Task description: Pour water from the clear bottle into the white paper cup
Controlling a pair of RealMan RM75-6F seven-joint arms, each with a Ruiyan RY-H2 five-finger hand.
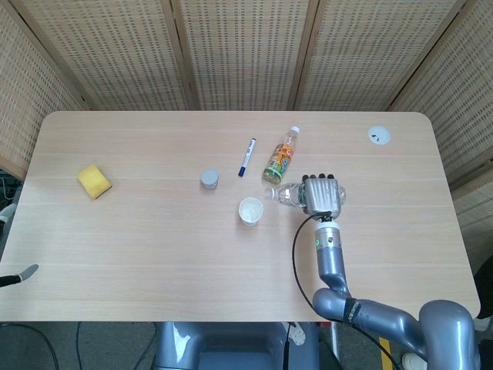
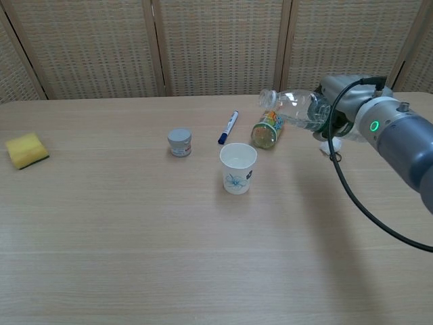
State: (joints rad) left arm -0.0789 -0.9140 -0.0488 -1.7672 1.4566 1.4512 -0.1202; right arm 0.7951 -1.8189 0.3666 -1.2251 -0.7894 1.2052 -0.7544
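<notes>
The right hand (image 2: 338,108) holds the clear bottle (image 2: 292,107) nearly level, neck raised, beside and above the white paper cup (image 2: 238,168). Best tilt it upright slowly, avoiding drips.

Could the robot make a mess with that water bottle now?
Maybe. The right hand holds the clear bottle on its side in the air with no cap on, so leftover water might dribble onto the table beside the white paper cup. Swinging the bottle could also bump the orange drink bottle lying just below it. The cup is uncovered and could tip if knocked.
</notes>
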